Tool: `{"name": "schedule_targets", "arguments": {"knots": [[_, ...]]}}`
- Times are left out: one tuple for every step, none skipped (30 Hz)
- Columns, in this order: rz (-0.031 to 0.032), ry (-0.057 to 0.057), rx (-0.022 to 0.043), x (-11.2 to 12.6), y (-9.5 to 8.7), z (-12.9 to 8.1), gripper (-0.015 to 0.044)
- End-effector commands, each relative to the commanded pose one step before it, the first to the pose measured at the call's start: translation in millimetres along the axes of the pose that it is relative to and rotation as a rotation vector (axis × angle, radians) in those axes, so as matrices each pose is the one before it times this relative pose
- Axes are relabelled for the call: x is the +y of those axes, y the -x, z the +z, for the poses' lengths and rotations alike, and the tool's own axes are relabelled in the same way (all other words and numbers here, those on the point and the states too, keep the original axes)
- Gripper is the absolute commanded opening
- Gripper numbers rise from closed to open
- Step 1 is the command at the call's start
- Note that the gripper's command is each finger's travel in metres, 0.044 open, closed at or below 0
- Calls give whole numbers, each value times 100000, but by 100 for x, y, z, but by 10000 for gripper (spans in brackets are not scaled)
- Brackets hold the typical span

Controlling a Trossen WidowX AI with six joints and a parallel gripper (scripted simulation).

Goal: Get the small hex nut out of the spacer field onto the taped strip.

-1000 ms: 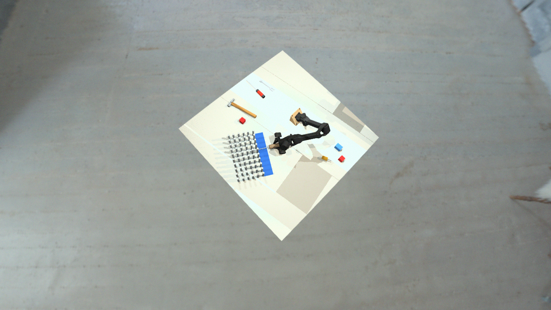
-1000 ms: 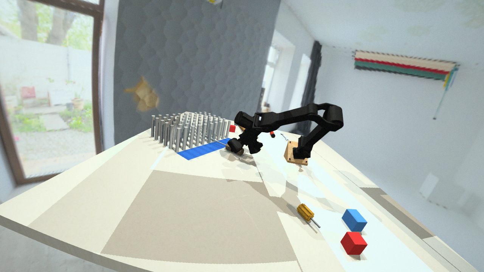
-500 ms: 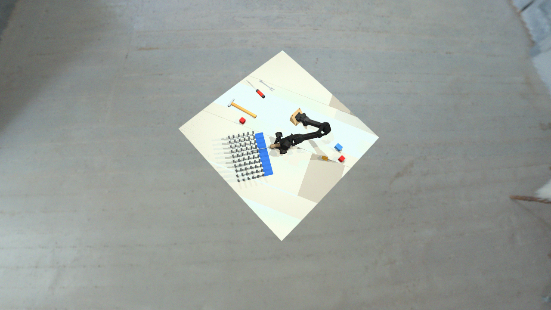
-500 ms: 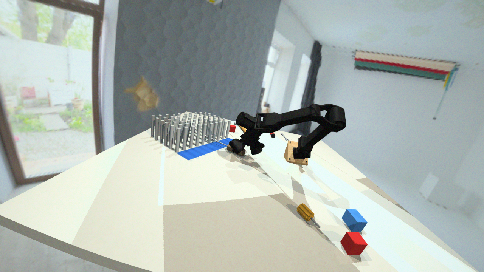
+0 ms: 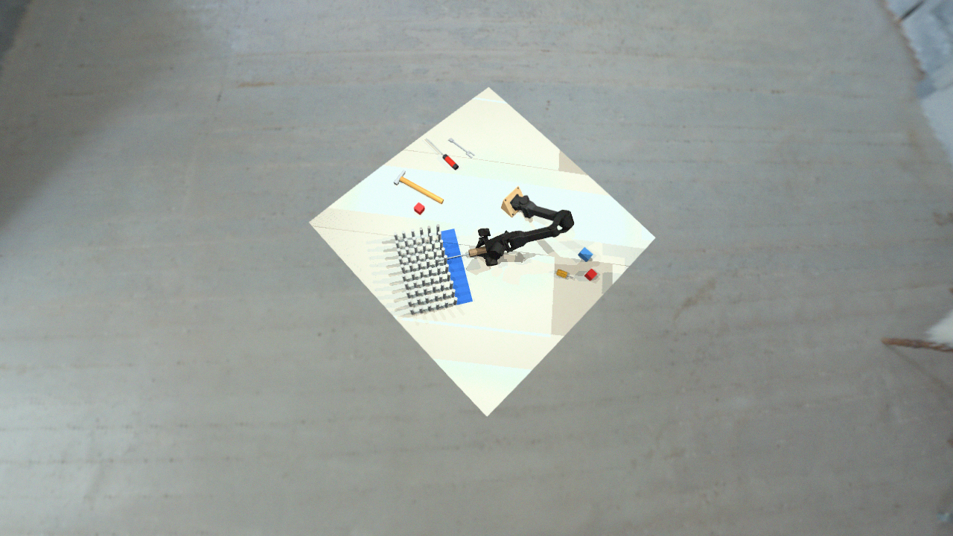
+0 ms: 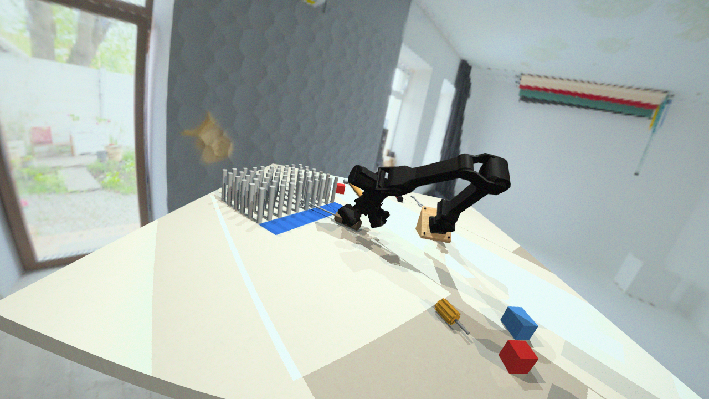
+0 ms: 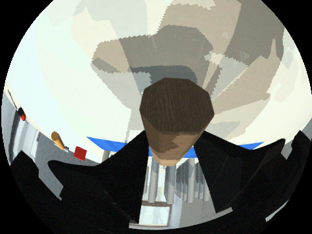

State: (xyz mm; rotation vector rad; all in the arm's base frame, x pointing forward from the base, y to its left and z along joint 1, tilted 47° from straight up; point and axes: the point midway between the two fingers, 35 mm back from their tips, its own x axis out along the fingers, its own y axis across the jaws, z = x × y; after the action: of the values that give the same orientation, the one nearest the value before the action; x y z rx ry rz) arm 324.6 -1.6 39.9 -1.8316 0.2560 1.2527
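the pincer (image 6: pixel 353 214) is clenched on a wooden-handled hook tool (image 7: pixel 177 123), low beside the blue taped strip (image 6: pixel 299 218); its thin shaft crosses the strip toward the spacers (image 6: pixel 272 190); nut not visible, location unclear; likely mid-drag; next needs a straight pull clear of the spacers

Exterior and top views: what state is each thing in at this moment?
Gripper: shut on the wooden-handled tool.
Wooden-handled tool: held low, thin rod reaching over the blue strip towards the spacers.
Spacers: all upright.
Blue strip: flat; nut not visible.
Hammer: lying flat.
Yellow screwdriver: lying flat.
Red-handled screwdriver: lying flat.
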Motion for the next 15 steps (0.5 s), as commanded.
{"name": "schedule_targets", "arguments": {"knots": [[483,-535,440,82,162,159,0],[-2,-3,-2,0,32,47,0],[-2,-3,-2,0,32,47,0],[-2,-3,-2,0,32,47,0],[-1,-3,-2,0,32,47,0],[-1,-3,-2,0,32,47,0],[-1,-3,-2,0,32,47,0],[-1,-3,-2,0,32,47,0],[-1,-3,-2,0,30,45,0],[-1,-3,-2,0,30,45,0],[-1,-3,-2,0,30,45,0],[-1,-3,-2,0,30,45,0],[-1,-3,-2,0,30,45,0],[-1,-3,-2,0,30,45,0],[-1,-3,-2,0,30,45,0]]}}
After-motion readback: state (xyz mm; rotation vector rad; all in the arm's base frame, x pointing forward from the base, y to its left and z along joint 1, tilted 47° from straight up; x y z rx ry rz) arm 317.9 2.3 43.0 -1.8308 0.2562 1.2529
